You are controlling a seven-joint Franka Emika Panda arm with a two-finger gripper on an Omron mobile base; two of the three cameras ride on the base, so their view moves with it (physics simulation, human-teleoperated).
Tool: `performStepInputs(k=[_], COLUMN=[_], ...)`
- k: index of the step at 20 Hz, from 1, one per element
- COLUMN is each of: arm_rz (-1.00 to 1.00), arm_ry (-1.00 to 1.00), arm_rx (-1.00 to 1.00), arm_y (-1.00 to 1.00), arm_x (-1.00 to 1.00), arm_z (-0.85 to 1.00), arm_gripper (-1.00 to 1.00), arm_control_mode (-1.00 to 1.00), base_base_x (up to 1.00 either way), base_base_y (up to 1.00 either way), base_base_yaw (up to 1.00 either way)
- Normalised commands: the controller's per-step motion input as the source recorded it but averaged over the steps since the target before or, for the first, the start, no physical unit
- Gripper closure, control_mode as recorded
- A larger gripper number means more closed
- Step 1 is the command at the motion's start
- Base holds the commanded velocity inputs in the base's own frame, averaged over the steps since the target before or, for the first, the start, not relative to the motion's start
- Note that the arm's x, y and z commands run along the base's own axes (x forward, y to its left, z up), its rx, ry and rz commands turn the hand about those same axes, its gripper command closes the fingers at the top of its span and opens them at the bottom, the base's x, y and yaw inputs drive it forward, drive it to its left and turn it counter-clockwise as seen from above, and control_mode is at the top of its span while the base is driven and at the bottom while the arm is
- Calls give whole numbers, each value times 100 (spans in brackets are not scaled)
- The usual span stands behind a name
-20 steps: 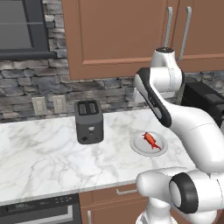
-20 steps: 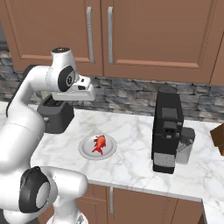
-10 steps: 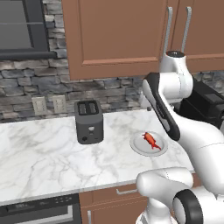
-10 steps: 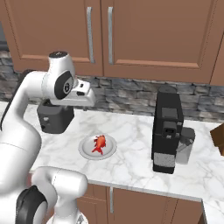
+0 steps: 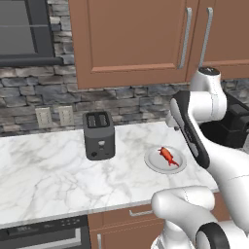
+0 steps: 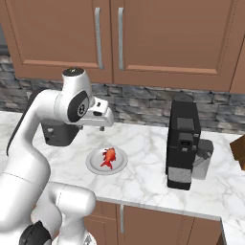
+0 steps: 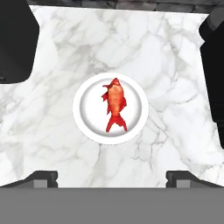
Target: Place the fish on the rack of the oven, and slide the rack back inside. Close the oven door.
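We see the jaws (image 7: 112,176) spread wide apart, holding nothing, tips visible near the bottom edge at 7 and 5 o'clock in the hand view. At 12 from them the fish (image 7: 114,104) lies flat on a white plate (image 7: 86,117) on the marble tabletop (image 7: 166,65), head toward 12. Toaster (image 5: 99,134) at 9 of the plate, coffee machine (image 6: 182,141) at 3; both dark and cropped in the hand view. In the left base view, the arm hides the hand.

— What's behind the white marble countertop (image 5: 44,180)?
— A grey stacked-stone backsplash (image 5: 126,99) with two pale wall outlets (image 5: 53,116).
— And above?
— Brown wooden cabinets (image 6: 158,38) with vertical silver bar handles (image 6: 98,31).
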Motion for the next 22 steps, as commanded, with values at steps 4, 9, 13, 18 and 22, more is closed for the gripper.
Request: performStepInputs(k=[4, 9, 13, 18, 22], arm_rz=[-7, -1, 0, 0, -4], arm_ry=[-3, -1, -4, -1, 3], arm_rx=[0, 1, 3, 2, 0], arm_y=[-11, -3, -2, 0, 0], arm_x=[0, 0, 6, 16, 18], arm_z=[-36, -45, -61, -51, -26], arm_gripper=[-100, -100, -100, -100, -100], arm_control_mode=[-100, -100, -100, -100, -100], base_base_x=[0, 0, 0, 0, 0], base_base_y=[0, 0, 0, 0, 0], base_base_yaw=[0, 0, 0, 0, 0])
